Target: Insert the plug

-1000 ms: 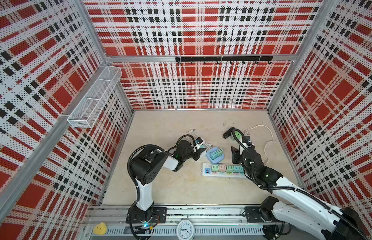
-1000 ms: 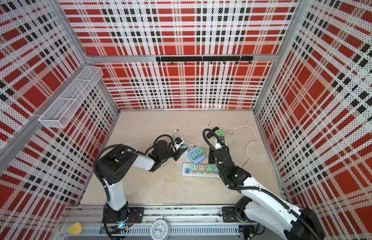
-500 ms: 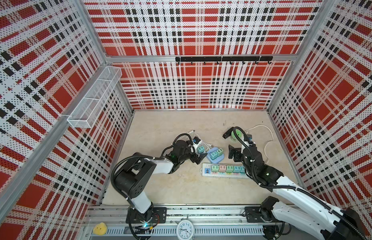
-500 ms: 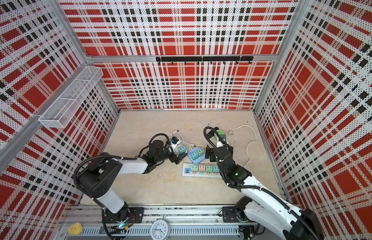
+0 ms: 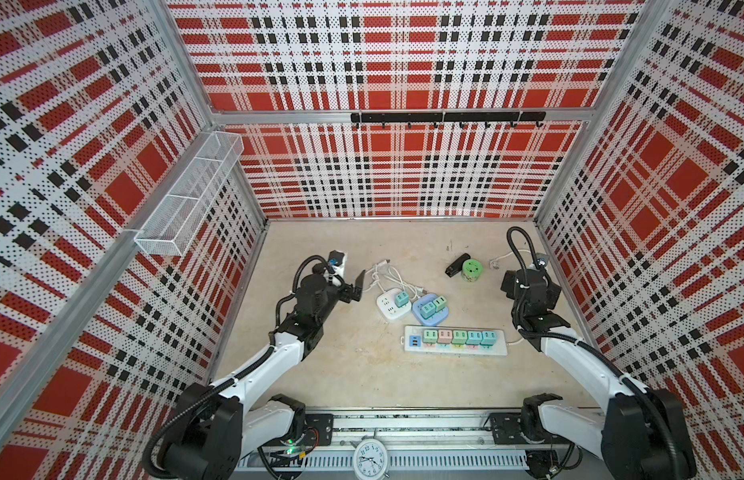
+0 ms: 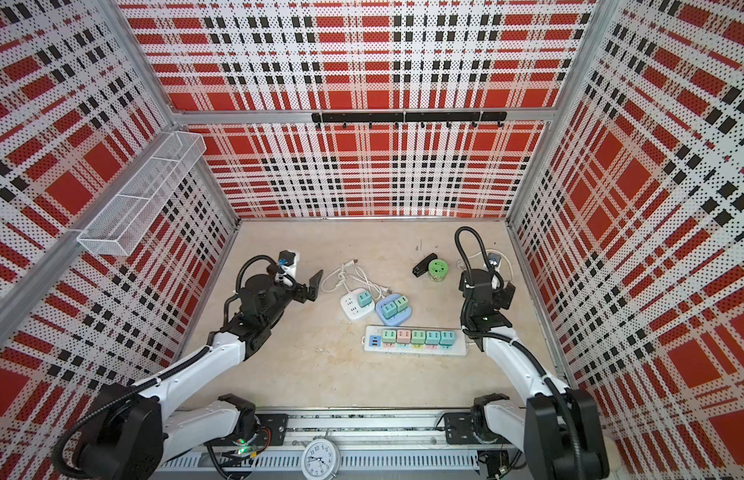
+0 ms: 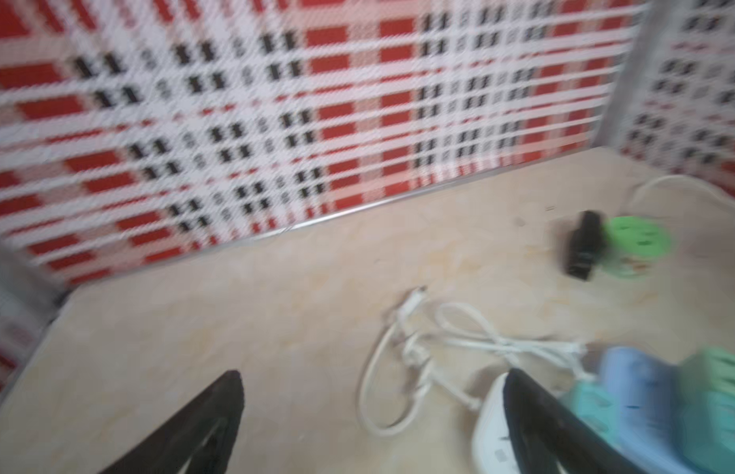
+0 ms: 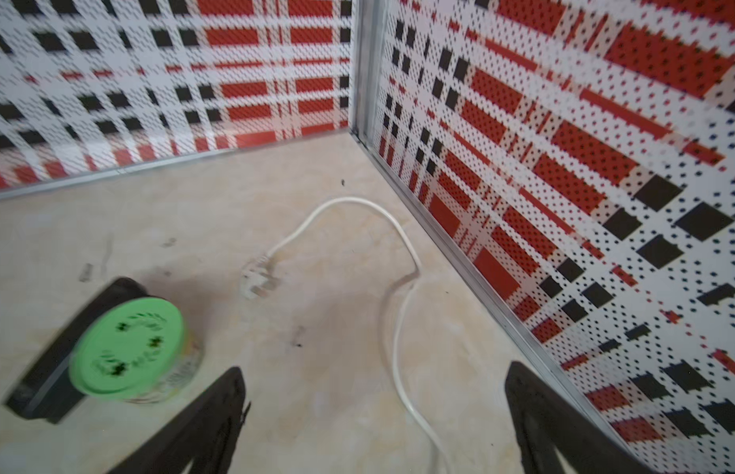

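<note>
Power strip: we took this long white bar as our landmark; five pastel plugs sat in a row along its top.
Left gripper: fingers spread wide and empty, well apart from the strip, off its left end and toward the back wall.
Right gripper: also spread and empty, off the strip's right end, toward the back.
Blue socket block: just behind the strip, two green plugs seated.
White cube socket: behind the strip, touching the blue block, one green plug seated.
Green round socket: well behind the strip, top face bare, a black adapter lying against it.
Corded plug: loose on the table, well behind the strip's right end.
Progress: we judged the insertion done or nearly so; whether the black adapter or the corded plug was still due, we could not tell.
</note>
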Controlling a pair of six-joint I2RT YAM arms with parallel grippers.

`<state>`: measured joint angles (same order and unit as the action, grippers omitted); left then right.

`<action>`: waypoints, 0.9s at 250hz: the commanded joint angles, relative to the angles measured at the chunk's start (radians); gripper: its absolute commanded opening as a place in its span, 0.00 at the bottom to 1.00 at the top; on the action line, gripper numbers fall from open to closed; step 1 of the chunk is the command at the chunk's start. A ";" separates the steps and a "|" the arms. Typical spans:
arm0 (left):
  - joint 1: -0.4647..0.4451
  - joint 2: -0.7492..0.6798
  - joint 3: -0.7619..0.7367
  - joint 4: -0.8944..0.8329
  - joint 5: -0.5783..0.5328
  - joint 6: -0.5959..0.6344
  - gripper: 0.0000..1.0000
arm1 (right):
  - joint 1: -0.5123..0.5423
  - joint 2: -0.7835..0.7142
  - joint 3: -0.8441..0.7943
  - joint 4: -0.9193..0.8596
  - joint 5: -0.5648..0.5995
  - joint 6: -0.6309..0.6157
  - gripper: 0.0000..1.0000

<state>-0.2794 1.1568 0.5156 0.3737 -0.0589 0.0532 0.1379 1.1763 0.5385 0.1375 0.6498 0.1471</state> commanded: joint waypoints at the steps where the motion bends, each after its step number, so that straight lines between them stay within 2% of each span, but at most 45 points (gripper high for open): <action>1: 0.075 -0.008 -0.030 -0.018 -0.050 -0.074 0.99 | -0.012 0.060 -0.081 0.259 -0.053 -0.096 1.00; 15: 0.070 -0.022 -0.057 0.012 -0.078 -0.029 0.99 | -0.028 0.126 -0.124 0.398 -0.111 -0.095 1.00; 27: 0.046 -0.021 -0.092 0.074 -0.172 0.022 0.99 | -0.035 0.198 -0.141 0.521 -0.136 -0.123 1.00; 45: 0.053 0.012 -0.138 0.163 -0.252 0.053 0.99 | -0.032 0.225 -0.091 0.452 -0.149 -0.117 1.00; 52: 0.071 0.029 -0.150 0.189 -0.247 0.053 0.99 | -0.032 0.247 -0.101 0.522 -0.139 -0.136 1.00; 64: 0.101 0.060 -0.171 0.232 -0.222 0.039 0.99 | -0.031 0.248 -0.102 0.530 -0.134 -0.125 1.00; 81: 0.137 0.123 -0.205 0.377 -0.182 0.015 0.99 | -0.032 0.257 -0.123 0.598 -0.133 -0.130 1.00; 88: 0.136 0.131 -0.192 0.362 -0.189 0.017 0.99 | -0.032 0.263 -0.145 0.635 -0.143 -0.128 1.00; 105: 0.140 0.145 -0.178 0.344 -0.193 0.014 0.99 | -0.040 0.353 -0.219 0.913 -0.185 -0.165 1.00; 111: 0.142 0.164 -0.184 0.394 -0.193 0.016 0.99 | -0.038 0.367 -0.231 0.963 -0.204 -0.184 1.00; 130: 0.149 0.246 -0.201 0.525 -0.163 0.023 0.99 | -0.036 0.340 -0.218 0.871 -0.298 -0.185 1.00; 145: 0.158 0.376 -0.222 0.690 -0.153 0.022 0.99 | -0.036 0.402 -0.234 0.943 -0.319 -0.193 1.00; 154: 0.155 0.469 -0.237 0.877 -0.133 0.039 0.99 | -0.043 0.459 -0.248 1.078 -0.323 -0.223 1.00; 159: 0.148 0.479 -0.251 0.924 -0.135 0.052 0.99 | -0.036 0.457 -0.256 1.095 -0.322 -0.224 1.00; 181: 0.159 0.383 -0.248 0.743 -0.160 0.018 0.99 | -0.037 0.410 -0.220 0.942 -0.300 -0.190 1.00; 201: 0.162 0.425 -0.200 0.743 -0.149 0.019 0.99 | -0.039 0.412 -0.170 0.857 -0.276 -0.180 1.00; 209: 0.161 0.436 -0.177 0.720 -0.159 0.022 0.99 | -0.041 0.399 -0.182 0.851 -0.278 -0.172 1.00; 225: 0.157 0.413 -0.117 0.561 -0.182 0.016 0.99 | -0.040 0.436 -0.181 0.922 -0.279 -0.199 1.00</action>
<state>-0.1253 1.5803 0.3027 1.0100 -0.2184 0.0856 0.1005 1.6001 0.3431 0.9794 0.3676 -0.0326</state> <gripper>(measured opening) 0.993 0.998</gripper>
